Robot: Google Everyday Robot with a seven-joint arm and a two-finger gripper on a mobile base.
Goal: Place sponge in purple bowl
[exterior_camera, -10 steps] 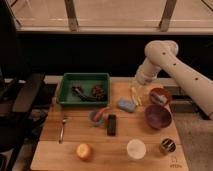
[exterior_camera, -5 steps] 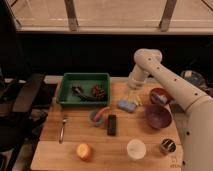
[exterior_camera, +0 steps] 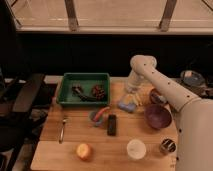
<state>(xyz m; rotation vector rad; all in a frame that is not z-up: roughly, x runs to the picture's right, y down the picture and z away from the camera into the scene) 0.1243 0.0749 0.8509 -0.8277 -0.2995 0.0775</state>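
Observation:
The sponge [exterior_camera: 124,105], a small pale blue pad, lies on the wooden table [exterior_camera: 60,150] right of centre. The purple bowl [exterior_camera: 158,116] stands to its right, empty and a short way apart from it. My white arm comes in from the lower right, bends at the top and points down. My gripper [exterior_camera: 130,91] hangs just above the sponge's far edge. A long thin yellow object [exterior_camera: 134,100] lies against the sponge's right side.
A reddish-brown bowl [exterior_camera: 157,96] stands behind the purple bowl. A green tray [exterior_camera: 85,89] with dark items is at the back left. A small grey-blue bowl [exterior_camera: 97,116], a black block [exterior_camera: 112,124], a fork [exterior_camera: 62,130], an orange fruit [exterior_camera: 84,150], a white cup [exterior_camera: 136,148] and a can [exterior_camera: 167,146] are in front.
My arm has lowered and shifted slightly left, bringing the gripper down to just above the sponge. The sponge and bowls have not moved.

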